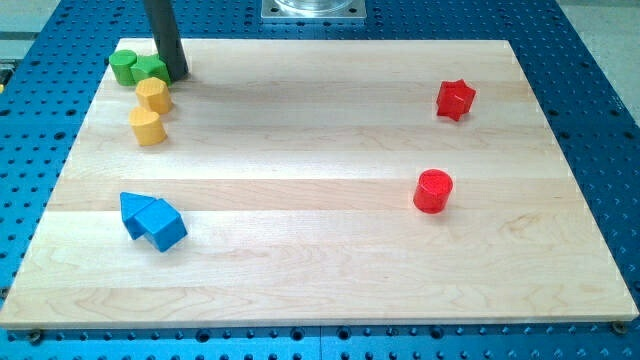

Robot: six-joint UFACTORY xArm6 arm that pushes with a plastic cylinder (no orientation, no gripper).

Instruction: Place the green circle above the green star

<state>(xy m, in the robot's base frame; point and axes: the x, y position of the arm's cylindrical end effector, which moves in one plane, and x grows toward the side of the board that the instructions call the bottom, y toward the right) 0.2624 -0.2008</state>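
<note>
Down at the board's eleven o'clock corner, my tip (176,74) rests on the wood, touching the right side of the green star (151,69); being a bare rod, it grasps nothing. The green circle (123,66) sits touching the star at its nine o'clock, almost on the board's top-left edge, with little room behind either. At the star's six o'clock lie two yellow blocks, the upper yellow block (153,95) just beneath it and the lower yellow block (147,127) below that. Two blue blocks (152,220), pressed together, sit near the left edge at eight o'clock. Well apart at the right are the red star (455,99) and the red cylinder (433,190). The pale wooden board (320,260) lies on a blue perforated table (590,80), its middle wide open.
</note>
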